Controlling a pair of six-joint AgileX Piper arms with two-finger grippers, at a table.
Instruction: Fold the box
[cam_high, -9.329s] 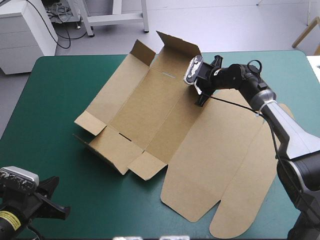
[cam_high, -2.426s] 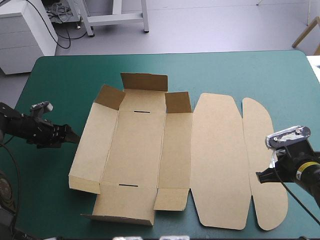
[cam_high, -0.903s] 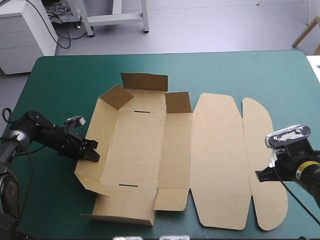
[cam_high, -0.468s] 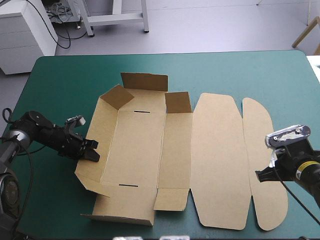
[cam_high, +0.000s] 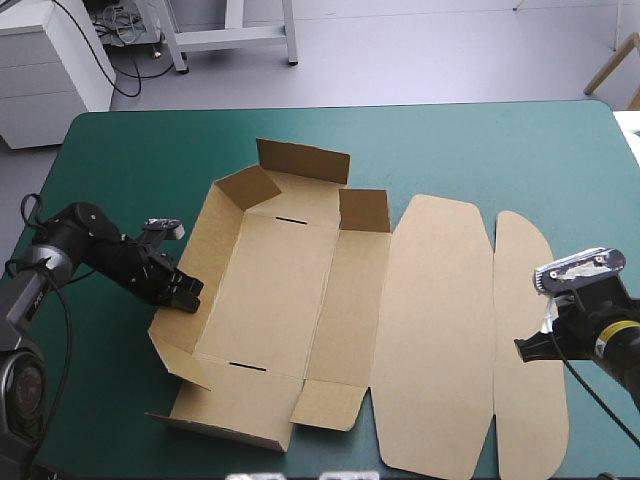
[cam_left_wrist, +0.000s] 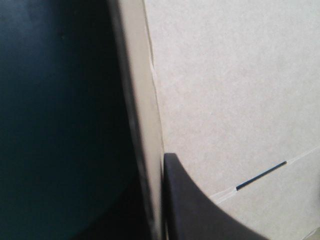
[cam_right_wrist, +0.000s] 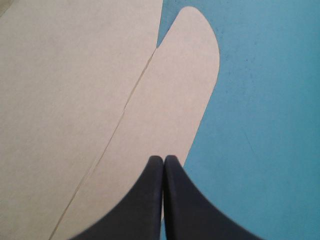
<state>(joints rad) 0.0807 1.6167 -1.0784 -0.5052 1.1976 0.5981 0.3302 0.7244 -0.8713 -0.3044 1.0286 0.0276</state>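
The brown box lies open on the teal-green cover, its far wall and left wall raised. Its lid and rounded end flap lie flat to the right. My left gripper is shut on the left wall's top edge. In the left wrist view that edge runs between the fingers of the left gripper, one finger inside over the box floor. My right gripper is shut, its tip at the flap's outer edge. In the right wrist view the right gripper rests over the flap.
Bare teal-green cover lies left of the box and along the far side. The box's near wall and the lid's near end reach close to the table's front edge. Teal-green cover shows beside the flap.
The whole box has turned. The left wall stands higher, with my left gripper moved in with it. The right gripper has moved over to the flap.
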